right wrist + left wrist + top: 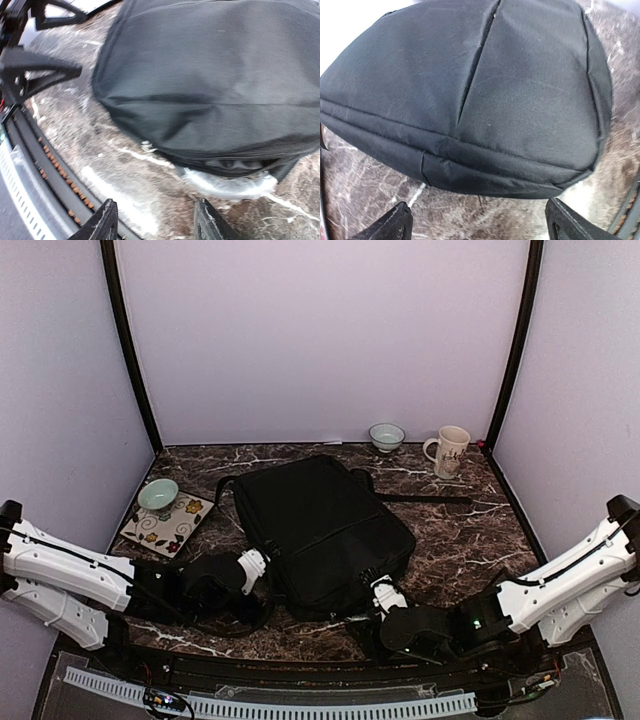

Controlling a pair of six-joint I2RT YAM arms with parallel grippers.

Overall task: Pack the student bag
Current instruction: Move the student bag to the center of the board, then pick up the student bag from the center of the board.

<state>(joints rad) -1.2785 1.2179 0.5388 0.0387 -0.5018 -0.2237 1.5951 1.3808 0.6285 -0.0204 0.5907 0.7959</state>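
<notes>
Seemingly we are late in the packing: the bag point(325, 530) lies bulging mid-frame in the top view, its zip point(235, 162) gaping at lower right of the right wrist view, while our left gripper point(479, 225) and right gripper point(157, 221) flank its near edge, jaws apart and empty.

Black bag point(325, 530) on brown (white-veined) marble table point(450, 530)

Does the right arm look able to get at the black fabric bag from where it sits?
Probably yes. The right gripper sits open just short of the black fabric bag, facing its near edge. Only marble tabletop shows between them, so nothing seems to block the way.
</notes>
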